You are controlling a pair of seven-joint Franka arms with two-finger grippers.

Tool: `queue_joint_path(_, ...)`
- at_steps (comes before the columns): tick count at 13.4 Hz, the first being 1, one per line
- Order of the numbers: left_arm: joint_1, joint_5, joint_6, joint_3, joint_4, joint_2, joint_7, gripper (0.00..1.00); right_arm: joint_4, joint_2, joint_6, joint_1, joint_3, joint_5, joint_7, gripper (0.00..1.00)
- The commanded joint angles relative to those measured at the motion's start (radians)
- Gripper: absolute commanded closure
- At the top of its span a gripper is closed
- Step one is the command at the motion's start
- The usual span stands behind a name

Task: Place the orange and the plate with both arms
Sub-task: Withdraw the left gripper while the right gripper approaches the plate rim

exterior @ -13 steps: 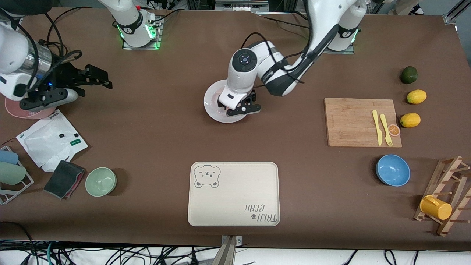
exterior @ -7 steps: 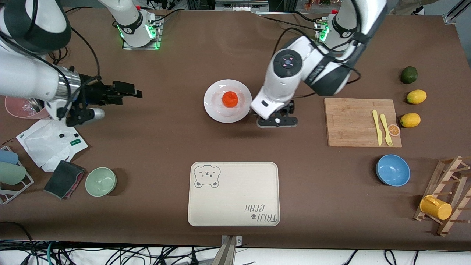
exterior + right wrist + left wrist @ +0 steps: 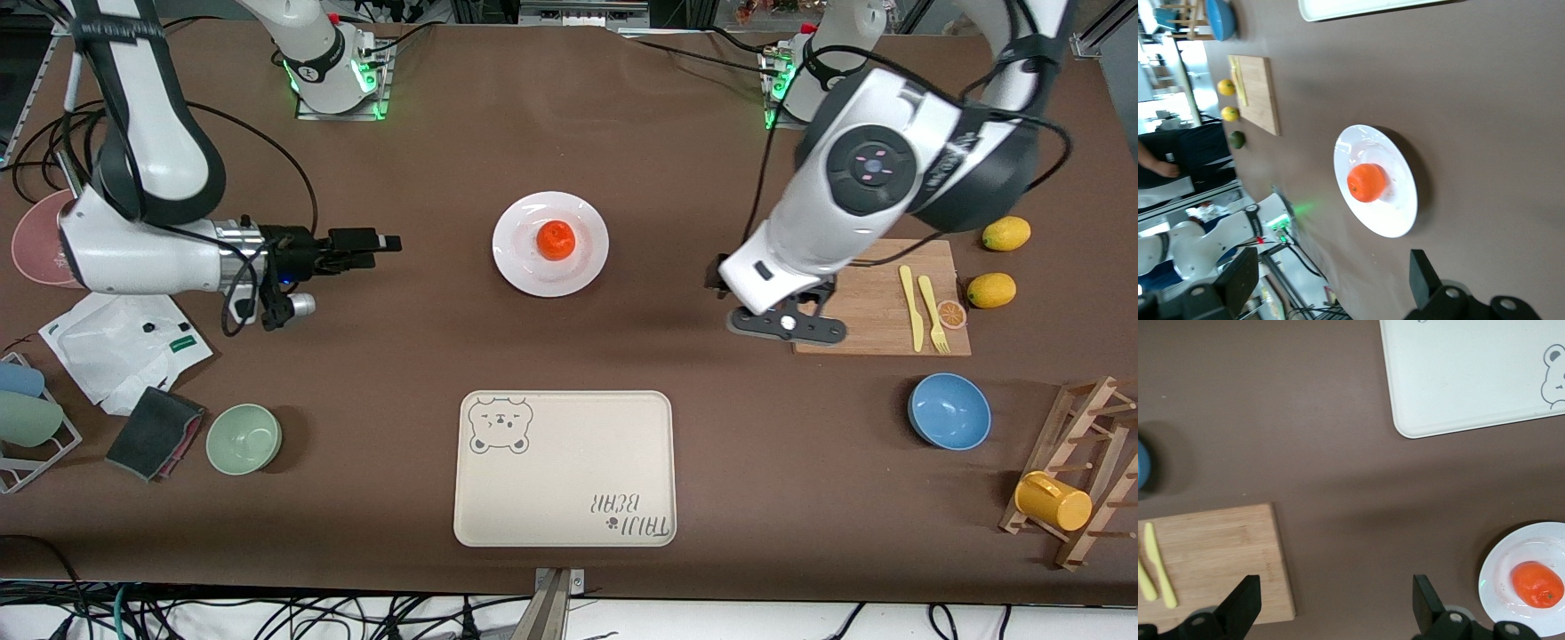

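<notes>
The orange (image 3: pixel 556 240) sits in the middle of the white plate (image 3: pixel 524 267), which lies at the table's centre, farther from the front camera than the tray. My left gripper (image 3: pixel 785 325) hangs open and empty over the bare table at the edge of the cutting board, well away from the plate toward the left arm's end. Its wrist view shows the orange (image 3: pixel 1536 583) on the plate (image 3: pixel 1511 553), off to one side of the left gripper (image 3: pixel 1335 613). My right gripper (image 3: pixel 387 242) is open and empty, level with the plate and pointing at it from the right arm's end. Its wrist view shows the orange (image 3: pixel 1367 182) and the plate (image 3: pixel 1395 217) ahead of the right gripper (image 3: pixel 1331 287).
A cream bear-print tray (image 3: pixel 564 468) lies nearer the front camera. The wooden cutting board (image 3: pixel 853 284) carries a yellow knife, a fork and an orange slice, with two lemons (image 3: pixel 1005 233) beside it. A blue bowl (image 3: pixel 949 411), a green bowl (image 3: pixel 244 437) and a rack with a yellow cup (image 3: pixel 1053 501) are also here.
The left arm has lifted off the plate and swung toward the cutting board, leaving the orange on the plate. The right gripper has moved toward the plate.
</notes>
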Motion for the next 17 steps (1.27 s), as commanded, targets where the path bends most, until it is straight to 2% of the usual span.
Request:
queue_joint_path(1,0.024,0.017,-0.13,-0.013,0.121,0.008,0.031,0.0,-0.021,0.059,0.011,-0.007,0.002,0.092,-0.116,0.0)
queue_joint_path(3,0.067,-0.002,-0.189,-0.013,0.137,-0.006,0.034,0.0,-0.059,0.09,0.051,-0.007,0.005,0.126,-0.175,0.0)
queue_joint_path(4,0.065,-0.034,-0.19,0.015,0.131,-0.056,0.051,0.0,-0.067,0.111,0.059,-0.006,0.005,0.146,-0.21,0.0)
queue_joint_path(8,0.041,-0.086,-0.186,0.18,0.065,-0.165,0.247,0.0,-0.097,0.165,0.091,-0.006,0.039,0.238,-0.342,0.0)
queue_joint_path(11,0.022,-0.135,-0.071,0.318,-0.097,-0.281,0.249,0.0,-0.117,0.203,0.147,-0.006,0.076,0.265,-0.394,0.0)
queue_joint_path(13,0.021,-0.192,0.016,0.384,-0.221,-0.367,0.255,0.0,-0.128,0.242,0.166,-0.004,0.09,0.326,-0.463,0.0)
queue_joint_path(17,0.022,-0.177,0.024,0.397,-0.338,-0.455,0.251,0.0,-0.165,0.245,0.267,-0.001,0.146,0.377,-0.47,0.0)
